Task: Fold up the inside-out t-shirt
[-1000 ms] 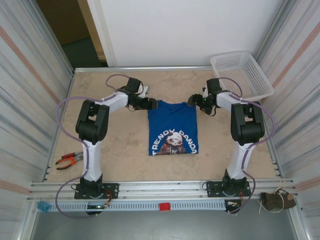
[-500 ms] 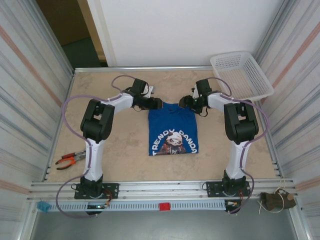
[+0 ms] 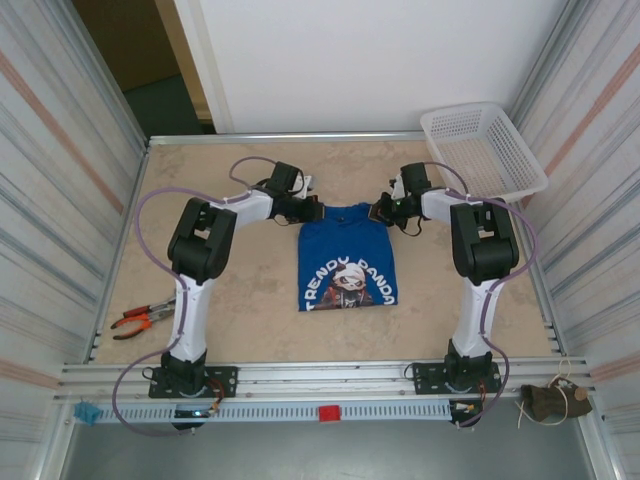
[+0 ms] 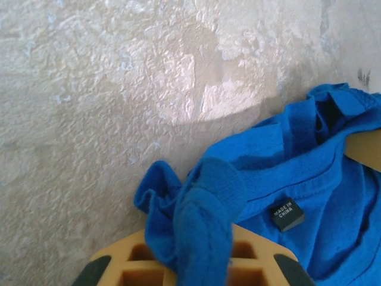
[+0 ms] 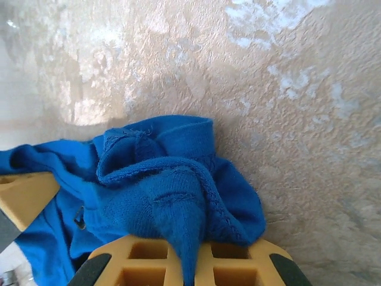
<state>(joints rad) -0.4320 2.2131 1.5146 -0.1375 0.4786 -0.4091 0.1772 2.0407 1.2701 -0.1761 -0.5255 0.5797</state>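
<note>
The royal-blue t-shirt lies flat in the middle of the table, its graphic print facing up and its collar end farthest from the arm bases. My left gripper is shut on the shirt's far left corner; in the left wrist view the blue cloth bunches up between the yellow jaws, and a small black label shows beside it. My right gripper is shut on the far right corner, where a fold of the t-shirt is pinched between its jaws.
A white lattice basket stands at the far right corner of the table. Orange-handled pliers lie near the left edge. Pale striped walls close in both sides, and a rail runs along the near edge.
Both grippers moved inward to the shirt's far corners and shut on the cloth. The shirt's far edge is now slightly gathered.
</note>
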